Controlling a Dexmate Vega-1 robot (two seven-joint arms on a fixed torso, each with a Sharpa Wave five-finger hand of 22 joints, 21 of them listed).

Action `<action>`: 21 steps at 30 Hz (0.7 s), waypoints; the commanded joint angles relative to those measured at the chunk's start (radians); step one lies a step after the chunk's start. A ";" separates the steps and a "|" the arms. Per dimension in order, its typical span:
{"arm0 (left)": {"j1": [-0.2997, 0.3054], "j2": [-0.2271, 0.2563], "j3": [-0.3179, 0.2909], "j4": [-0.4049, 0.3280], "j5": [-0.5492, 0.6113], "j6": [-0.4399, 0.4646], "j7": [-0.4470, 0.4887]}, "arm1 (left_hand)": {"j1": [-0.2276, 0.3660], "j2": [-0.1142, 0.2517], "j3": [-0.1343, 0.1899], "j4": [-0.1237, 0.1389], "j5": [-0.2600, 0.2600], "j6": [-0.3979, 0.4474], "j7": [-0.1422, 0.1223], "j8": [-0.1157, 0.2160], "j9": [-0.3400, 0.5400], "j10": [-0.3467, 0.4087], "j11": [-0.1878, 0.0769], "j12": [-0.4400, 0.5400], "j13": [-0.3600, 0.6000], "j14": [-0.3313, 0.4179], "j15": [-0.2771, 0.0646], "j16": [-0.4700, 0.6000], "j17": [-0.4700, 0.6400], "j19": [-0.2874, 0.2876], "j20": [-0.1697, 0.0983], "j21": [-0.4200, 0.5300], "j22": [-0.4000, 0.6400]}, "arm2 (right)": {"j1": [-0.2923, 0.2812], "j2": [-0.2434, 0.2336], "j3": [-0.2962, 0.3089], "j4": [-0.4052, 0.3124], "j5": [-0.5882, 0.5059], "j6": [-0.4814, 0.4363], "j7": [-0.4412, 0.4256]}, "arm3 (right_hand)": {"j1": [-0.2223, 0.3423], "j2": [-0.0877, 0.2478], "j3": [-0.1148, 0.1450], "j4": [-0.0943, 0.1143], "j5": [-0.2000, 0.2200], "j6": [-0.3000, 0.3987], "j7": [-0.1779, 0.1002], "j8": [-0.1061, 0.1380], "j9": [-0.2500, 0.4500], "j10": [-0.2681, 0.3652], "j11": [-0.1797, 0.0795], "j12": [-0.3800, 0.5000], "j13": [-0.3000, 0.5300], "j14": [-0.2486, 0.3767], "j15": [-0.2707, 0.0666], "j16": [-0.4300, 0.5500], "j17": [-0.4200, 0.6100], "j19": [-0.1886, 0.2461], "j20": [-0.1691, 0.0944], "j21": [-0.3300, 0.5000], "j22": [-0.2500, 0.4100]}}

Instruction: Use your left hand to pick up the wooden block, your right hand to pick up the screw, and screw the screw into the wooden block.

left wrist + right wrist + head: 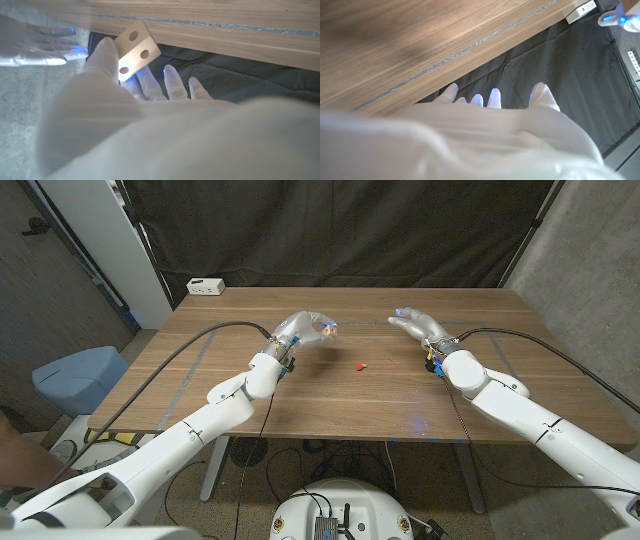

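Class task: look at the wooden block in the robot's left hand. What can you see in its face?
The wooden block, held by the left hand, shows three round holes in its face, all without a screw. How deep they go is hidden. The red screw lies on the table.

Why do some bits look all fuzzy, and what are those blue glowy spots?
Left wrist view: the left hand sits too close, so it blurs; the wooden block looks sharper. Right wrist view: the right hand is smeared too. Blue light glows on the fingertips.

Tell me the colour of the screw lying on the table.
Red. The screw shows best in the head view, lying on the wooden table between the two hands.
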State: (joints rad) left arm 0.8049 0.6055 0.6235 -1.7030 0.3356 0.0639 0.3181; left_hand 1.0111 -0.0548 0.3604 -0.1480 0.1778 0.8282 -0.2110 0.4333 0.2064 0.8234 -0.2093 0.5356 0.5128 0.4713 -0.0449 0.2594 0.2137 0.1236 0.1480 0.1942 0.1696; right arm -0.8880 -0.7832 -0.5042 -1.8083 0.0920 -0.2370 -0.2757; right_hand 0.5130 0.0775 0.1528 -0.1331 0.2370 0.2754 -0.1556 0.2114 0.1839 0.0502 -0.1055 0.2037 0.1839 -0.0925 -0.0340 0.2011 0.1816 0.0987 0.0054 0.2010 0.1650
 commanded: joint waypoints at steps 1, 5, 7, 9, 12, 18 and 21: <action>-0.009 -0.040 -0.024 0.045 -0.152 -0.053 -0.008 | -0.005 0.008 -0.005 0.003 0.007 0.053 0.040 0.026 0.004 0.015 -0.014 0.037 0.004 -0.012 -0.102 -0.007 -0.001 -0.004 0.000 0.000 0.005 | 0.025 -0.030 -0.028 -0.044 -0.071 -0.089 0.032 | 0.016 -0.004 0.001 -0.010 0.004 0.007 -0.002 0.007 0.004 0.004 -0.002 -0.001 0.004 0.000 -0.001 0.006 0.002 0.009 -0.003 0.000 0.003; -0.012 -0.050 -0.031 0.068 -0.206 -0.079 -0.022 | -0.005 0.011 -0.006 0.004 0.008 0.047 0.031 0.021 0.003 0.007 -0.013 0.030 0.002 -0.026 -0.098 -0.013 -0.001 -0.018 0.002 -0.006 0.005 | 0.030 -0.040 -0.032 -0.054 -0.082 -0.103 0.048 | 0.021 -0.007 0.002 -0.014 0.005 0.008 -0.004 0.007 0.005 0.002 -0.004 -0.002 0.004 0.001 0.000 0.005 0.002 0.011 -0.001 0.000 0.003; -0.012 -0.058 -0.035 0.080 -0.228 -0.095 -0.020 | -0.004 0.012 -0.007 0.004 0.008 0.046 0.030 0.021 0.003 0.006 -0.013 0.028 0.002 -0.029 -0.099 -0.015 -0.001 -0.021 0.001 -0.006 0.005 | 0.033 -0.045 -0.033 -0.060 -0.086 -0.110 0.056 | 0.024 -0.010 0.003 -0.017 0.005 0.012 -0.006 0.007 0.005 0.002 -0.003 -0.003 0.004 0.001 0.001 0.005 0.002 0.012 0.002 0.000 0.003; -0.013 -0.063 -0.035 0.089 -0.242 -0.104 -0.019 | -0.003 0.013 -0.007 0.004 0.008 0.047 0.029 0.021 0.003 0.004 -0.013 0.026 0.002 -0.026 -0.094 -0.014 -0.001 -0.021 0.000 -0.006 0.005 | 0.035 -0.049 -0.031 -0.061 -0.082 -0.103 0.068 | 0.028 -0.012 0.004 -0.019 0.004 0.014 -0.006 0.007 0.005 0.002 -0.004 -0.003 0.004 0.001 0.001 0.004 0.002 0.014 0.003 0.000 0.003; -0.016 -0.073 -0.040 0.110 -0.278 -0.128 -0.026 | -0.003 0.014 -0.007 0.004 0.009 0.047 0.029 0.020 0.003 0.003 -0.013 0.025 0.001 -0.023 -0.091 -0.012 -0.001 -0.021 0.000 -0.006 0.005 | 0.039 -0.059 -0.034 -0.065 -0.088 -0.103 0.083 | 0.036 -0.014 0.008 -0.024 0.004 0.014 -0.007 0.006 0.005 -0.002 -0.007 -0.005 0.004 0.000 0.004 0.003 0.002 0.015 0.005 -0.002 0.003; -0.025 -0.093 -0.046 0.145 -0.341 -0.162 -0.044 | -0.002 0.017 -0.008 0.004 0.010 0.047 0.026 0.019 0.002 0.003 -0.013 0.023 0.002 -0.024 -0.091 -0.014 -0.001 -0.023 -0.001 -0.006 0.005 | 0.059 -0.085 -0.055 -0.101 -0.133 -0.157 0.118 | 0.054 -0.019 0.015 -0.034 0.002 0.026 -0.014 0.010 0.007 -0.005 -0.008 -0.007 0.004 0.002 0.006 0.002 0.002 0.017 0.013 -0.004 0.002; -0.029 -0.105 -0.049 0.161 -0.375 -0.170 -0.054 | -0.002 0.019 -0.008 0.005 0.010 0.046 0.028 0.019 0.002 0.003 -0.013 0.023 0.003 -0.024 -0.092 -0.014 -0.001 -0.024 -0.003 -0.006 0.006 | 0.063 -0.092 -0.062 -0.114 -0.153 -0.179 0.123 | 0.059 -0.021 0.016 -0.036 0.002 0.028 -0.015 0.010 0.007 -0.006 -0.009 -0.008 0.004 0.002 0.007 0.002 0.002 0.017 0.014 -0.004 0.002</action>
State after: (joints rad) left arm 0.7905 0.5424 0.5888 -1.6096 0.0761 -0.0526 0.2919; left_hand 1.0048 -0.0493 0.3522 -0.1449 0.1813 0.8281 -0.2110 0.4333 0.2065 0.8178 -0.2149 0.5357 0.5117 0.4441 -0.0466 0.2476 0.2091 0.1037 0.1464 0.1885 0.1696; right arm -0.8473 -0.8426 -0.5423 -1.8789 0.0066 -0.3386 -0.2033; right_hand 0.5598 0.0570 0.1659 -0.1616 0.2369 0.2928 -0.1730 0.2114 0.1888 0.0462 -0.1093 0.1995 0.1838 -0.0889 -0.0302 0.2011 0.1816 0.1093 0.0162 0.2010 0.1649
